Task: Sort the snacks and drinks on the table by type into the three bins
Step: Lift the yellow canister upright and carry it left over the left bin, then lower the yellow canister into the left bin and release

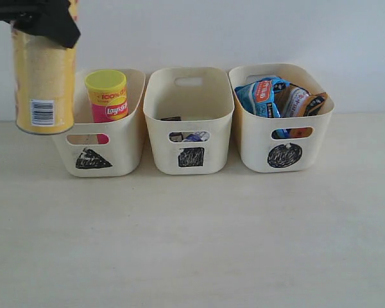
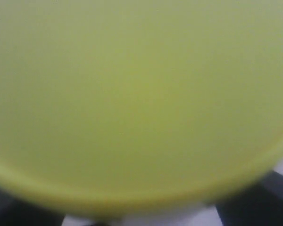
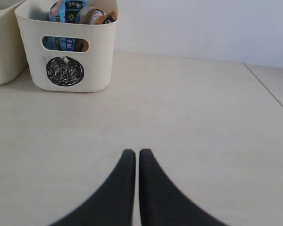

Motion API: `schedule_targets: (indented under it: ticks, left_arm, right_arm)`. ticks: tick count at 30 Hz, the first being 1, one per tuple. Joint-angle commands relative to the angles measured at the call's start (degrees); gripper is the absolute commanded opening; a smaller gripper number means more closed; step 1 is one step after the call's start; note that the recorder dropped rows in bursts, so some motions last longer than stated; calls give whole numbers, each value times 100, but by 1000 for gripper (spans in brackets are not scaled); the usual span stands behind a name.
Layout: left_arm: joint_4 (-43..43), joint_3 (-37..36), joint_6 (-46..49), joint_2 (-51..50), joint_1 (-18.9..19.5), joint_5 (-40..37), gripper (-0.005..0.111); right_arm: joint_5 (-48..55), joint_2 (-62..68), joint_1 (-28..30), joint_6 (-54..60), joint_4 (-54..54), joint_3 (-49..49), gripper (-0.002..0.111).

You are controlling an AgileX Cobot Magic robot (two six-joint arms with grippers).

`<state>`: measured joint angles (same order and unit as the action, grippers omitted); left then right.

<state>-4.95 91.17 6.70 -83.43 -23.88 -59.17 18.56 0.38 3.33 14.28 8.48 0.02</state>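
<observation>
Right now the yellow-orange tube (image 1: 45,83) hangs upright in the air. The left gripper (image 1: 51,22) is clamped round it near the top. Look: grainy yellow-orange wall, white barcode label (image 1: 42,112) low on the side, grey rim at the bottom end. The left wrist view is nearly all blurred yellow lid (image 2: 141,94), with dark fingers (image 2: 259,202) at the edge.

The tube is just beside the triangle bin (image 1: 125,151), on the side away from the other two bins. Its bottom end is clear of the table (image 1: 192,244). Can't tell whether it is in front of that bin or level with it.

Inside the triangle bin stands the pink tube (image 1: 109,110), upright, with its yellow cap (image 1: 106,80) above the rim. Tubes: two, one held, one binned.

The square bin (image 1: 160,151) is next to the triangle bin. A white and blue carton (image 1: 196,136) shows through its slot and a dark carton (image 1: 172,119) peeks out inside. Cartons: two, both mostly hidden.

The circle bin (image 1: 256,144) is farthest from the triangle bin. It holds the blue bag (image 1: 260,96) and the orange bag (image 1: 316,102), both crumpled and sticking above the rim. Bags: two. Bins: three, all cream, in one row.

The right gripper (image 3: 137,155) is over the table toward the circle-bin end of the row, well away from the triangle bin. Its fingers are pressed together with nothing between them.
</observation>
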Motion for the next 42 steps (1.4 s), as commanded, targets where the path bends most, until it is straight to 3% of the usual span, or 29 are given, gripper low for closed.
schedule_targets:
  ticks: [1, 3, 6, 17, 23, 32, 35, 40, 42]
  left_arm:
    - [-46, -12, -199, -54, 572, 439, 4]
    - [-46, -12, -249, -129, 787, 767, 4]
    - [-46, -12, -283, -405, 1146, 1890, 4]
    - [-92, -12, -283, -1519, 1308, 4177, 4]
    - [-10, -12, -921, -2151, 1408, 4873, 4]
    - [-10, -12, -963, -2654, 1408, 5047, 6]
    - [3, -12, -1031, -2721, 1408, 5147, 22]
    - [3, -12, -1031, -2721, 1408, 5227, 70]
    - [3, -12, -1057, -2721, 1414, 5241, 78]
  right_arm:
    - [-89, -38, 8, -21, -8, -2, 0]
    - [-89, -38, 8, -21, -8, -2, 0]
    - [-89, -38, 8, -21, -8, -2, 0]
    - [-89, -38, 8, -21, -8, -2, 0]
    - [-89, -38, 8, -21, -8, -2, 0]
    - [-89, -38, 8, -21, -8, -2, 0]
    - [-89, -38, 8, -21, -8, -2, 0]
    - [-89, -38, 8, -21, -8, -2, 0]
    - [-89, -38, 8, -21, -8, -2, 0]
